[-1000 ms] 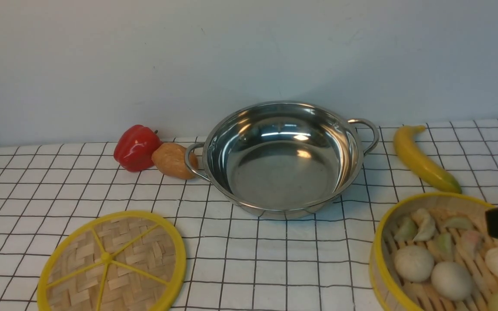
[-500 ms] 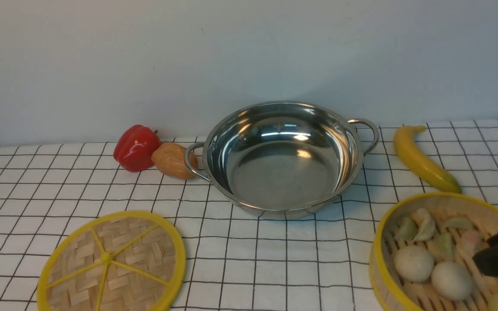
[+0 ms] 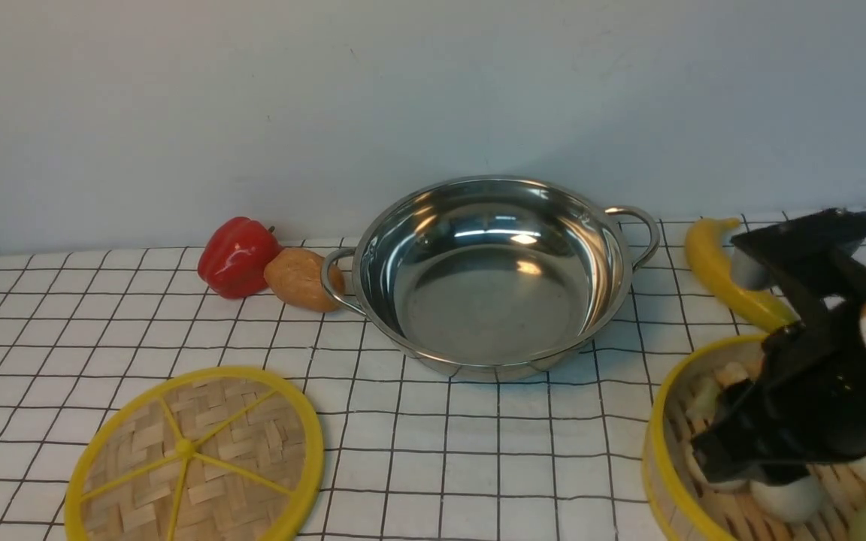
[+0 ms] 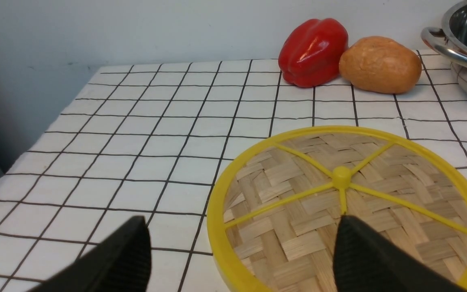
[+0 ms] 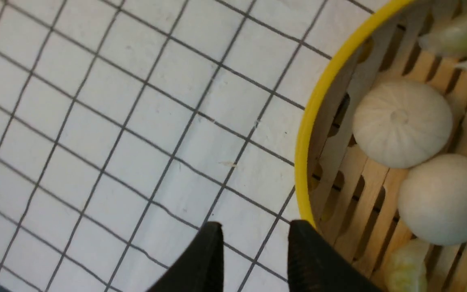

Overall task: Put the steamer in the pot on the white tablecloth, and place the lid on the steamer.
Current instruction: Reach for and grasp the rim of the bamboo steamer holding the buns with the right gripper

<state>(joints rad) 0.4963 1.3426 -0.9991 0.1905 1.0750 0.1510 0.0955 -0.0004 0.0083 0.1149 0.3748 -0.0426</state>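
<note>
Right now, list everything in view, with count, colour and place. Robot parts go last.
white tablecloth: one, white with a black grid, covers the table.
pot: one, shiny steel, centre back, empty.
steamer: one, bamboo with yellow rims, near right, partly out of frame.
buns: two seen, white, inside the steamer with pale dumplings I can't count.
lid: one, woven bamboo with yellow rim, near left, flat on the cloth.
pepper: one, red, back left.
potato: one, brown, between the pepper and the pot's left handle.
banana: one, yellow, back right.
left gripper: black, open, short of the lid's near edge.
right gripper: black, open, at the steamer's rim.
</note>
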